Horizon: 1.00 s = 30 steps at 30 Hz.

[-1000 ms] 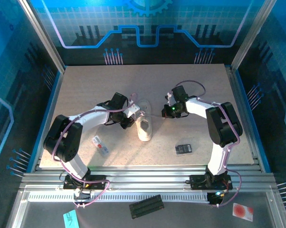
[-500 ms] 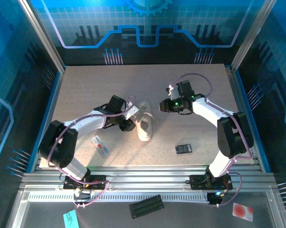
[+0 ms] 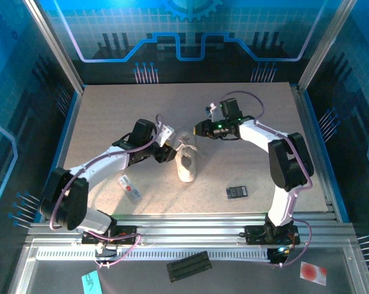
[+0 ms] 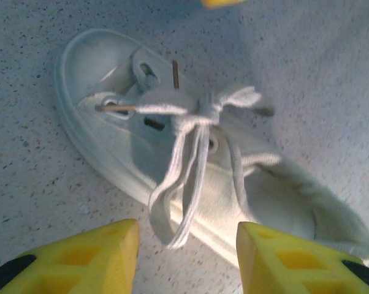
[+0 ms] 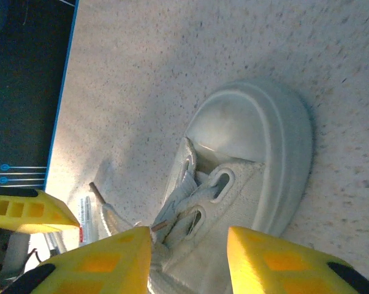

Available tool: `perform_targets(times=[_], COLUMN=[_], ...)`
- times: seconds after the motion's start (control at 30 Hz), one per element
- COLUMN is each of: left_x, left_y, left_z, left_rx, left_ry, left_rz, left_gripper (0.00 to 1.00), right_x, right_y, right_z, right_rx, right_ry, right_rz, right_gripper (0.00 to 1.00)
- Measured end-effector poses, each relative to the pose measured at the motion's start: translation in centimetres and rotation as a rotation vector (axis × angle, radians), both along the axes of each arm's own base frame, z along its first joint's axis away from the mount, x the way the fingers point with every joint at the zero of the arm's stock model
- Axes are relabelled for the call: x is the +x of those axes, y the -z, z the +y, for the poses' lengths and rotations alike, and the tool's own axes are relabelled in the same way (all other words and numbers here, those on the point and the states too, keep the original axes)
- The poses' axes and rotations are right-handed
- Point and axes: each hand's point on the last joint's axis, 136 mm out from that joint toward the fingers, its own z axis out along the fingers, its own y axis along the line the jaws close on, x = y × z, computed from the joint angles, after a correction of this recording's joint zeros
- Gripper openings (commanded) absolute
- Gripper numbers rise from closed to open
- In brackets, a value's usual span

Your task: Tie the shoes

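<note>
Yellow-fingered left claw [image 4: 187,248] and right claw [image 5: 189,260] both stand partly open, empty, near the white sneaker [image 4: 172,153].

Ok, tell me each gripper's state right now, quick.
Left gripper: open, holding nothing, poised over the sneaker.
Right gripper: open, holding nothing, near the sneaker's toe.

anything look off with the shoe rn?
Only the bow. The sneaker lies on the table with its laces knotted lopsidedly: one long loop droops over the shoe's side and the other is small. Nothing looks spilled or damaged.
</note>
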Motion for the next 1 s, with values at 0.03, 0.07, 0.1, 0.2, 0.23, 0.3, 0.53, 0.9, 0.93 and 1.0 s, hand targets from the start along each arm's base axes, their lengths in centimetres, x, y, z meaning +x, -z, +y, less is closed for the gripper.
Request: perform_targets(times=[0.03, 0.07, 0.1, 0.2, 0.23, 0.3, 0.53, 0.9, 0.93, 1.0], left_x=[0.4, 0.9, 1.3, 2.3, 2.5, 2.8, 3.7, 4.6, 4.6, 4.7], left_y=[-0.1, -0.2, -0.3, -0.3, -0.3, -0.2, 0.5, 1.2, 1.2, 1.3], left_z=[-0.3, -0.6, -0.9, -1.5, -1.7, -2.0, -3.0, -3.8, -3.8, -3.9], left_rx=[-0.02, -0.043, -0.065, -0.121, -0.138, -0.167, -0.235, -0.281, -0.285, -0.29], left_ry=[-0.019, -0.039, -0.061, -0.107, -0.117, -0.133, -0.15, -0.163, -0.163, -0.167], left_rz=[0.015, 0.028, 0.045, 0.081, 0.09, 0.106, 0.141, 0.156, 0.157, 0.158], left_gripper=[0.46, 0.47, 0.47, 0.46, 0.46, 0.46, 0.38, 0.35, 0.34, 0.31], right_x=[0.0, -0.1, -0.2, -0.3, -0.4, -0.4, -0.7, -1.1, -1.1, -1.1], right_y=[0.4, 0.8, 1.1, 1.0, 0.9, 0.5, 0.8, 1.9, 1.9, 1.8], right_z=[0.3, 0.6, 0.8, 1.6, 1.7, 2.2, 2.9, 3.5, 3.5, 3.6], right_rx=[0.008, 0.017, 0.023, 0.052, 0.059, 0.08, 0.107, 0.109, 0.11, 0.115], right_ry=[0.0, -0.003, -0.002, -0.01, -0.013, -0.021, -0.037, -0.044, -0.045, -0.05], right_rz=[0.016, 0.033, 0.047, 0.062, 0.062, 0.061, 0.082, 0.121, 0.12, 0.12], right_gripper=[0.38, 0.38, 0.38, 0.38, 0.38, 0.38, 0.37, 0.28, 0.27, 0.26])
